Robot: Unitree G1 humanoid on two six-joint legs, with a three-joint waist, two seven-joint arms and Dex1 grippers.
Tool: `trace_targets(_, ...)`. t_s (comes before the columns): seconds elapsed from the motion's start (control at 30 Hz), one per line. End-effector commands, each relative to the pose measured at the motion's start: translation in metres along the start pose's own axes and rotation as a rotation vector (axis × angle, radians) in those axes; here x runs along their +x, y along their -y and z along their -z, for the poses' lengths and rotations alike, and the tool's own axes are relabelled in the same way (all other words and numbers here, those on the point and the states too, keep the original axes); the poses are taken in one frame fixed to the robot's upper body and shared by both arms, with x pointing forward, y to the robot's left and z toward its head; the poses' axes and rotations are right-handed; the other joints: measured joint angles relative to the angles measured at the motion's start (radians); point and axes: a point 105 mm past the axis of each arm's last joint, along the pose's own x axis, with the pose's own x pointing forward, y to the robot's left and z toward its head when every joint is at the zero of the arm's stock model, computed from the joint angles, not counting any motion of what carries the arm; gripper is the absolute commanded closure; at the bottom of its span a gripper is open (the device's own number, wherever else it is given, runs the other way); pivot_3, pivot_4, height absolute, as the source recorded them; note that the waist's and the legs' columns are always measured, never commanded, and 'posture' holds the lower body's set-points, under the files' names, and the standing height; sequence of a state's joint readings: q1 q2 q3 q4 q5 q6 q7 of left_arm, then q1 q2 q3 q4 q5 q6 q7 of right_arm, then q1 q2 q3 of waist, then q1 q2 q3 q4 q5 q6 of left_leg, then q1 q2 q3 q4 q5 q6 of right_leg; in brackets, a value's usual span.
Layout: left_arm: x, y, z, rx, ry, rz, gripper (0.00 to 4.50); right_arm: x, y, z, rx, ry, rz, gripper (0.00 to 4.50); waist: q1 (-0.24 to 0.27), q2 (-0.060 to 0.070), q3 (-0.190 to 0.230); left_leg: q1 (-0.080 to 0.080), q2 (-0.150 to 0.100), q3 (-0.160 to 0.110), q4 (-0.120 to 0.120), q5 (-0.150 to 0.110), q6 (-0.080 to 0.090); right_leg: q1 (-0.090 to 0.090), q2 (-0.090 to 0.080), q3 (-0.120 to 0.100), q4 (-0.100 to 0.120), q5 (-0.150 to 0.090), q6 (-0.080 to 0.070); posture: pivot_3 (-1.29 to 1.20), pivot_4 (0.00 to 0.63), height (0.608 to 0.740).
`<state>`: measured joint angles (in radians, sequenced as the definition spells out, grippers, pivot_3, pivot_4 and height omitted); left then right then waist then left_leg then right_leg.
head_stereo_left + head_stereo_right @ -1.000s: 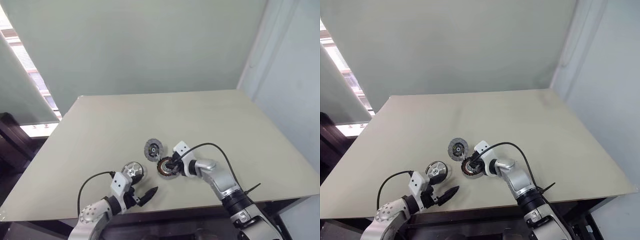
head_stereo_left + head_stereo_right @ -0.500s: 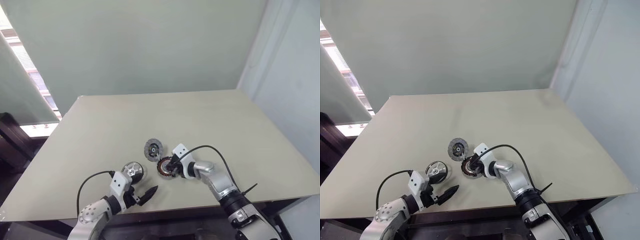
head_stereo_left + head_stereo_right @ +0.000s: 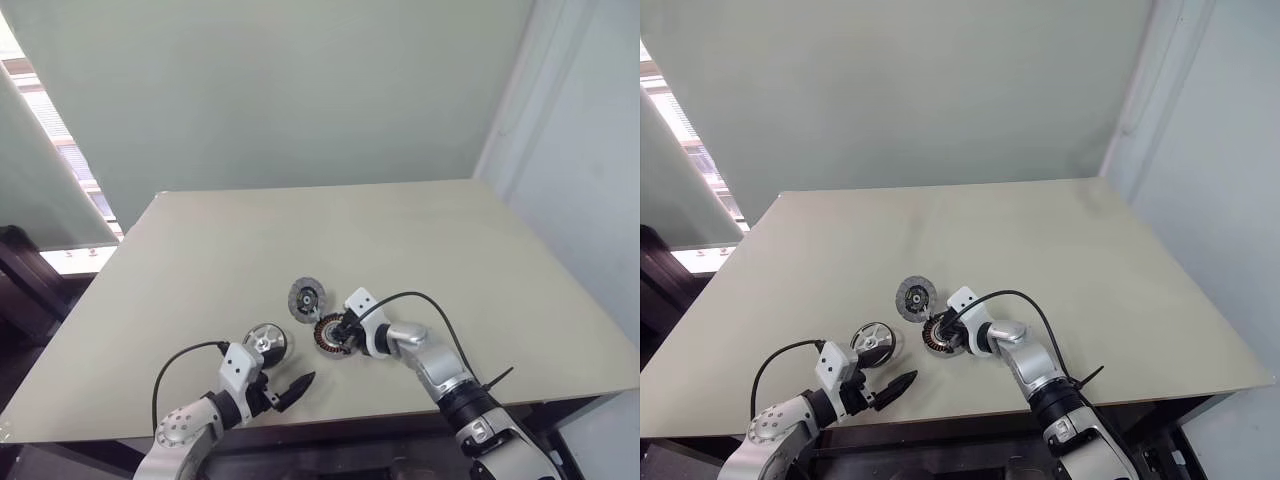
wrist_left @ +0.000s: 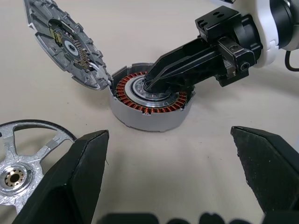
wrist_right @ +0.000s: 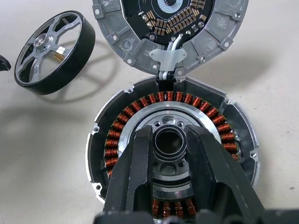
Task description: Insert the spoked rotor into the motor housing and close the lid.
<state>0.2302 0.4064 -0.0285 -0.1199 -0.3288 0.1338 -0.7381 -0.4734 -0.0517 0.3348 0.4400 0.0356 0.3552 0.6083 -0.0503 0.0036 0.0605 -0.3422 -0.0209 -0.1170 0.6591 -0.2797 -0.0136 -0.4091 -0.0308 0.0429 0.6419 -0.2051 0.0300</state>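
Right now I see my right hand [image 5: 170, 154] pinching the motor housing's [image 4: 149, 100] central hub on the tabletop [image 3: 400, 240], lid [image 4: 65, 44] hinged open beside it, spoked rotor [image 4: 23, 163] lying near my spread left hand [image 4: 177, 182].

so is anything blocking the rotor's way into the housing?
Yes. The right gripper has its fingers on the motor housing's silvery centre, right where the spoked rotor must drop in. The lid is swung aside.

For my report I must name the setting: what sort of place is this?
Probably a plain indoor test room or lab, not a factory line: one bare beige table, blank pale walls, and only loose motor parts, the motor housing, its lid and the spoked rotor.
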Motion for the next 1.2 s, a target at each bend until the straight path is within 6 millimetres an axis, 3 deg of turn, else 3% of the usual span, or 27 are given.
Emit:
trace_targets(0.03, -0.001, 0.0, -0.013, 0.043, 0.033, 0.004, 0.0, 0.001, 0.002, -0.013, -0.018, 0.03, 0.003, 3.78, 0.0, 0.0, 0.0, 0.0, 0.0, 0.0, 0.0, 0.0, 0.0, 0.0, 0.0, 0.0, 0.0, 0.0, 0.0, 0.0, 0.0, 0.74)
trace_targets(0.2, -0.001, 0.0, -0.012, 0.043, 0.03, 0.004, 0.0, 0.002, 0.001, -0.013, -0.012, 0.032, -0.001, 3.78, 0.0, 0.0, 0.0, 0.0, 0.0, 0.0, 0.0, 0.0, 0.0, 0.0, 0.0, 0.0, 0.0, 0.0, 0.0, 0.0, 0.0, 0.74)
trace_targets(0.47, -0.001, -0.001, -0.01, 0.045, 0.028, 0.005, 0.0, 0.001, -0.002, -0.012, -0.014, 0.025, -0.021, 1.04, 0.0, 0.0, 0.0, 0.0, 0.0, 0.0, 0.0, 0.0, 0.0, 0.0, 0.0, 0.0, 0.0, 0.0, 0.0, 0.0, 0.0, 0.74)
trace_targets(0.57, -0.001, -0.001, -0.01, 0.045, 0.029, 0.006, 0.0, -0.002, -0.002, -0.021, 0.001, 0.064, -0.019, 0.02, 0.0, 0.0, 0.0, 0.0, 0.0, 0.0, 0.001, 0.0, 0.0, 0.001, 0.0, 0.0, 0.0, 0.0, 0.0, 0.0, 0.0, 0.74)
trace_targets(0.87, -0.001, -0.002, -0.009, 0.044, 0.027, 0.005, 0.0, -0.014, -0.009, -0.044, 0.004, 0.134, -0.054, 0.02, 0.0, 0.0, 0.0, 0.0, 0.0, 0.0, -0.003, 0.0, 0.0, -0.001, 0.0, 0.0, 0.0, 0.0, 0.0, 0.0, 0.0, 0.74)
trace_targets(0.9, 0.0, -0.002, -0.009, 0.043, 0.027, 0.006, 0.0, -0.016, -0.009, -0.045, -0.001, 0.138, -0.054, 0.19, 0.0, 0.0, 0.0, 0.0, 0.0, 0.0, -0.003, 0.0, 0.0, -0.001, 0.0, 0.0, 0.0, 0.0, 0.0, 0.0, 0.0, 0.74)
trace_targets(0.97, 0.0, -0.002, -0.009, 0.043, 0.027, 0.006, 0.0, -0.018, -0.008, -0.046, -0.022, 0.138, -0.045, 0.58, 0.0, 0.0, 0.0, 0.0, 0.0, 0.0, -0.003, 0.0, 0.0, -0.001, 0.0, 0.0, 0.0, 0.0, 0.0, 0.0, 0.0, 0.74)
trace_targets(1.2, 0.001, -0.003, -0.008, 0.043, 0.026, 0.01, 0.0, -0.017, -0.002, -0.032, -0.098, 0.068, 0.002, 3.18, 0.0, 0.0, 0.0, 0.0, 0.0, 0.0, -0.002, 0.0, 0.0, -0.001, 0.0, 0.0, 0.0, 0.0, 0.0, 0.0, 0.0, 0.74)
